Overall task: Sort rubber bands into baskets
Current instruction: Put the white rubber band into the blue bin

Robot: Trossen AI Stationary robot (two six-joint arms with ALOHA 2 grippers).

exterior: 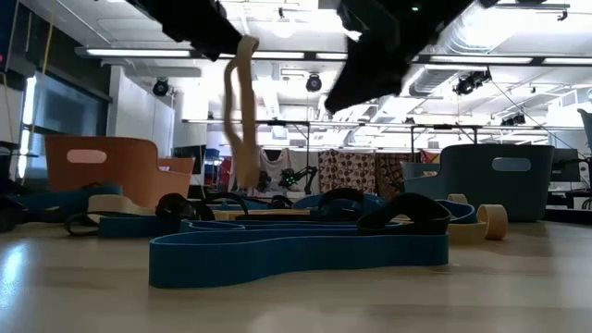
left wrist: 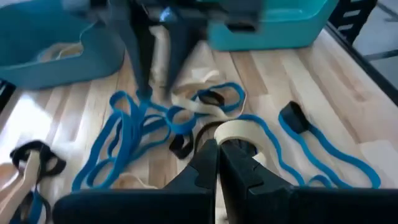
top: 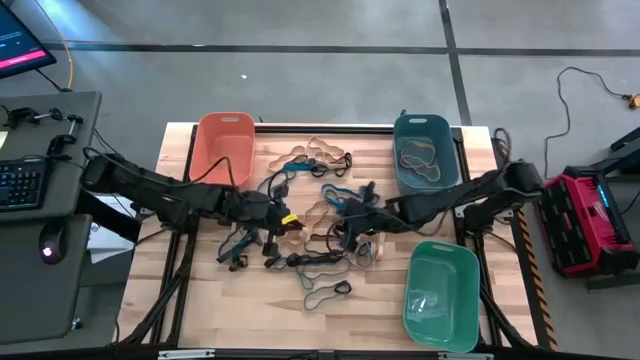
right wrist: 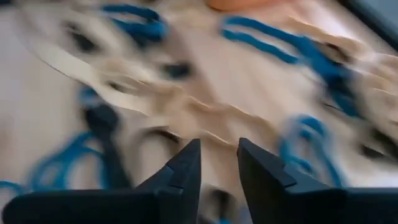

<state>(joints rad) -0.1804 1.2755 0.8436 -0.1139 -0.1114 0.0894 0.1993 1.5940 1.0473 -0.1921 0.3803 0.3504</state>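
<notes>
left gripper point(left wrist: 217, 163) sits over the middle of the wooden table point(top: 200, 310), fingers pressed together; whether they pinch a band i cannot tell. right gripper point(right wrist: 219, 163) hovers beside it, fingers narrowly parted, nothing visibly between them. a tan band point(exterior: 242, 111) hangs raised in the low view, likely lifted for sorting. rubber bands point(top: 320, 235) lie tangled between the orange basket point(top: 224, 146), teal basket point(top: 424, 150) and green basket point(top: 443, 293).
</notes>
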